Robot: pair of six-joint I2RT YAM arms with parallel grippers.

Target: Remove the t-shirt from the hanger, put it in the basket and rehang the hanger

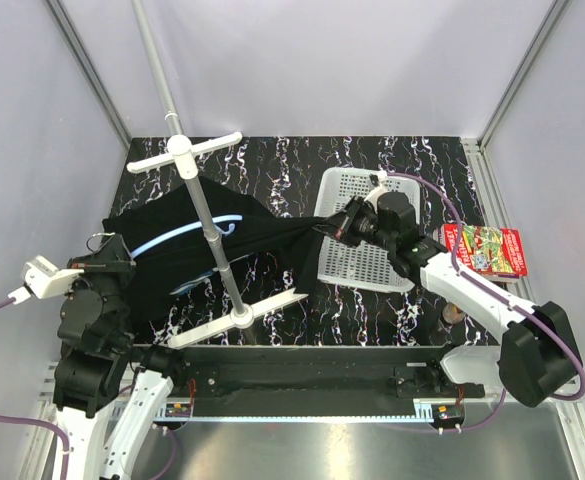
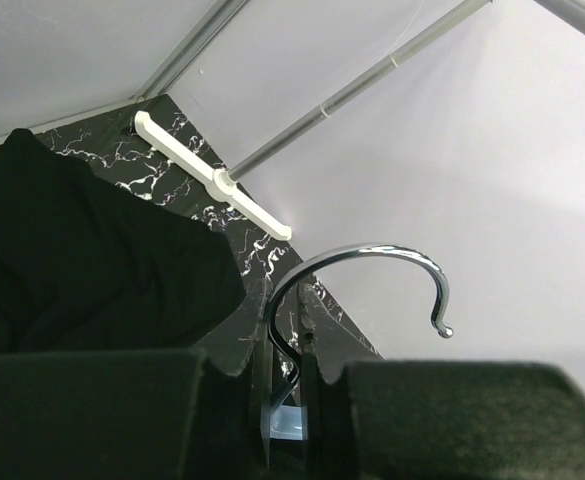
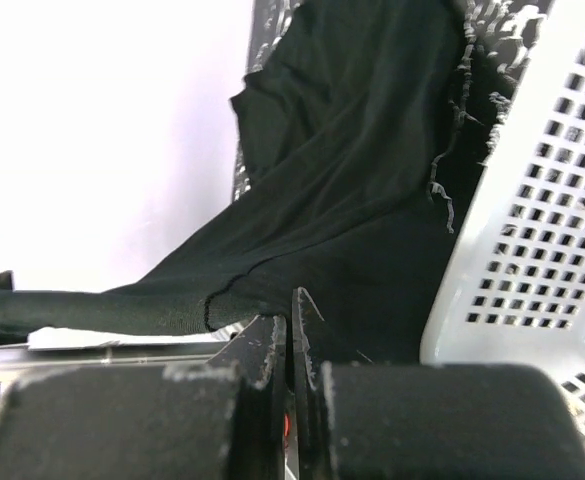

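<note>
The black t-shirt hangs stretched across the left half of the marbled table, drawn out to a taut point on its right. Through it shows the light-blue arc of the hanger. My left gripper is at the shirt's left end. In the left wrist view this gripper is shut on the stem of the hanger's metal hook, with black t-shirt cloth to the left. My right gripper is shut on the shirt's edge over the basket. In the right wrist view this gripper pinches the t-shirt's cloth.
A grey pole stand with white crossbars leans across the shirt, and its lower bar is near the front edge. A white perforated basket lies right of centre. A colourful packet lies at the far right.
</note>
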